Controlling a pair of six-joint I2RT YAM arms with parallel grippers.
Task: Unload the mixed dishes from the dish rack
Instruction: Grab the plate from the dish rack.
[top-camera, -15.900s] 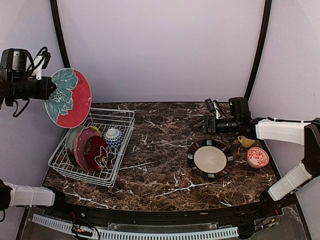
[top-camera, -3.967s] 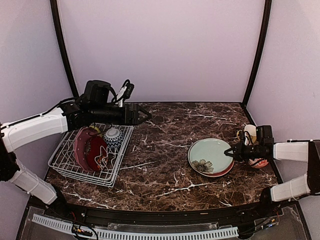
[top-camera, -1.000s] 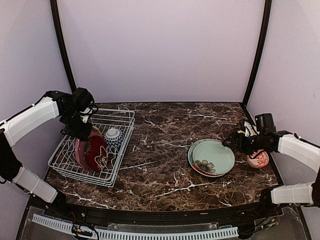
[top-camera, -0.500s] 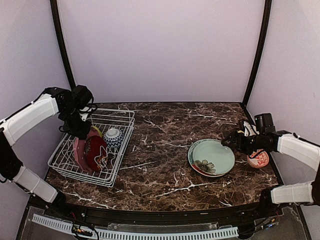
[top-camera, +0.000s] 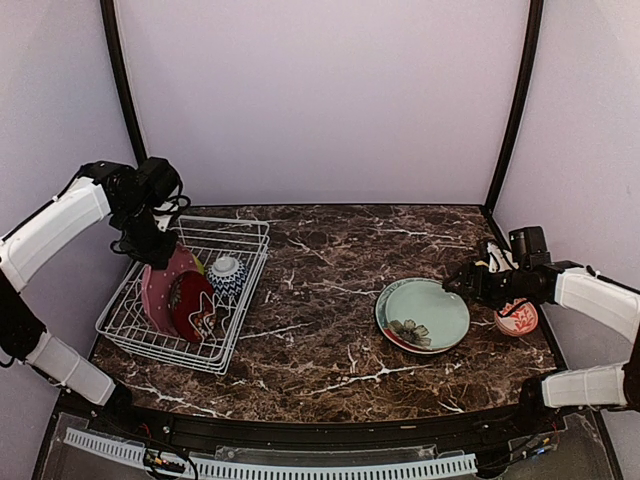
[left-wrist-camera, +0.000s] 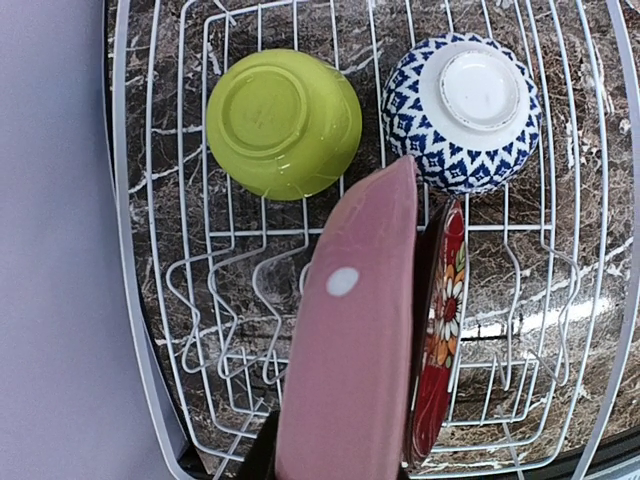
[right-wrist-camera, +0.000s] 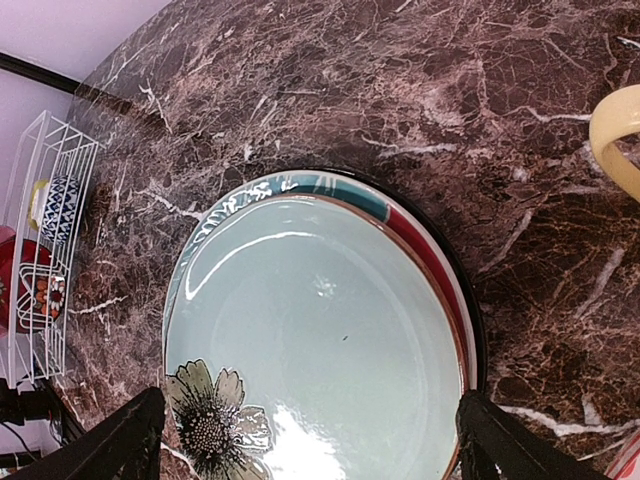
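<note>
By my judgement the unloading was about half done. Well to the right of the rack (top-camera: 236, 335), a stack of plates (top-camera: 428, 316) already lay on the tabletop (top-camera: 320, 350), with a pale green plate (right-wrist-camera: 320, 340) on top and a red and teal one showing under its edge. Still farther from the rack stood a yellow mug (right-wrist-camera: 615, 135) and a red-and-white bowl (top-camera: 518, 318). The right end effector (top-camera: 452, 284) hovered at the side of the stack away from the rack, its fingers spread wide and holding nothing. Inside the rack four pieces remained. A lime-green bowl (left-wrist-camera: 283, 122) and a blue-and-white bowl (left-wrist-camera: 462, 110) sat upside down at its far end. Nearer, two plates stood on edge, a pink plate (left-wrist-camera: 350, 330) and a dark red floral plate (left-wrist-camera: 437, 340) touching it. The left end effector (top-camera: 150, 250) was over the left side of the rack and, as far as the wrist view showed, closed on the upper edge of the pink plate; only a little of one finger was visible. This plate seemed the piece in hand, and the floral plate and both bowls were left after it.
</note>
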